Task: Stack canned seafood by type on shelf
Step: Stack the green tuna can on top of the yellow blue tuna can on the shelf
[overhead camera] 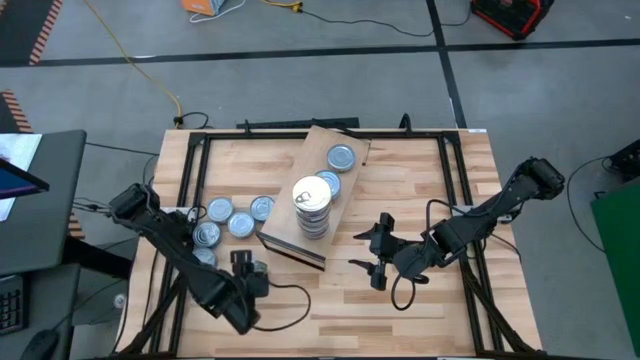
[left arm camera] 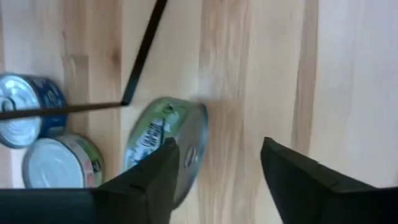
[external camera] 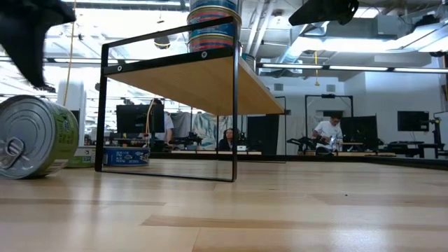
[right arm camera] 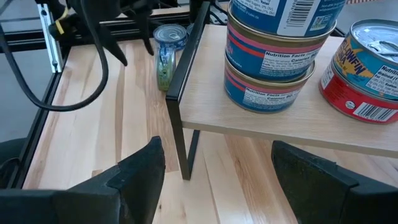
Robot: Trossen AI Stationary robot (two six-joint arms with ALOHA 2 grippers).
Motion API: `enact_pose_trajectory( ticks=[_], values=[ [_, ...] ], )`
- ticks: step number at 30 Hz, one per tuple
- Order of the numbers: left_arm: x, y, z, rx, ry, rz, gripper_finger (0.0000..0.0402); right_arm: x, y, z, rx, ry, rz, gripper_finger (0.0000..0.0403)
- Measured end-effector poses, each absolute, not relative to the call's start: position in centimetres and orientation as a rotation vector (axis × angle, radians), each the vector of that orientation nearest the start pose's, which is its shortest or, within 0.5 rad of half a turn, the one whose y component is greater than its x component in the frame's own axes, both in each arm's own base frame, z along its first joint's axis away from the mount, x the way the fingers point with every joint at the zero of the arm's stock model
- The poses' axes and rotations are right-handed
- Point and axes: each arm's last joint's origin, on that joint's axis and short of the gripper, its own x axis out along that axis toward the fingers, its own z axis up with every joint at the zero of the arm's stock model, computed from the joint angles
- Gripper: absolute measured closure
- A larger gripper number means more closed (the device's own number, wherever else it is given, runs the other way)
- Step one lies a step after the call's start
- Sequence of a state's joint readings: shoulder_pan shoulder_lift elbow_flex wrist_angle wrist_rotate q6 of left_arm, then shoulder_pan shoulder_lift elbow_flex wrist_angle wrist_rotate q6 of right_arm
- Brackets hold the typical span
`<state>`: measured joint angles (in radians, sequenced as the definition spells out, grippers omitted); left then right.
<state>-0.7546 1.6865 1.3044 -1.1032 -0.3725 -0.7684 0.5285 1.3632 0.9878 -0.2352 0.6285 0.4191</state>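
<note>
Green-label can (left arm camera: 165, 146) tipped on its rim, lid facing sideways; left pincer (left arm camera: 217, 168) open beside it; right pincer (right arm camera: 214, 165) open.

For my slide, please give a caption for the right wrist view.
Open right gripper faces the shelf holding stacked blue cans and a red can.

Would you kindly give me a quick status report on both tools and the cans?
Left tool open beside tipped green can. Right tool open, facing shelf. Can stack on shelf.
</note>
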Motion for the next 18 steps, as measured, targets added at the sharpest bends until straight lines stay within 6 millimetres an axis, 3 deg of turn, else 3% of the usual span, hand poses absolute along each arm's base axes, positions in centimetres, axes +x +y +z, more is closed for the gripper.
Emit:
enact_pose_trajectory(
  ticks=[4,18],
  values=[
    [23.7,-19.3,23.7,0.194,1.279,0.173,0.0162,25.9,13.1,27.5,0.070,0.486,-0.202,0.0086],
    [25.9,-15.9,23.5,0.264,1.385,0.098,0.0161,25.8,13.2,27.4,0.074,0.493,-0.204,0.0086]
  ],
)
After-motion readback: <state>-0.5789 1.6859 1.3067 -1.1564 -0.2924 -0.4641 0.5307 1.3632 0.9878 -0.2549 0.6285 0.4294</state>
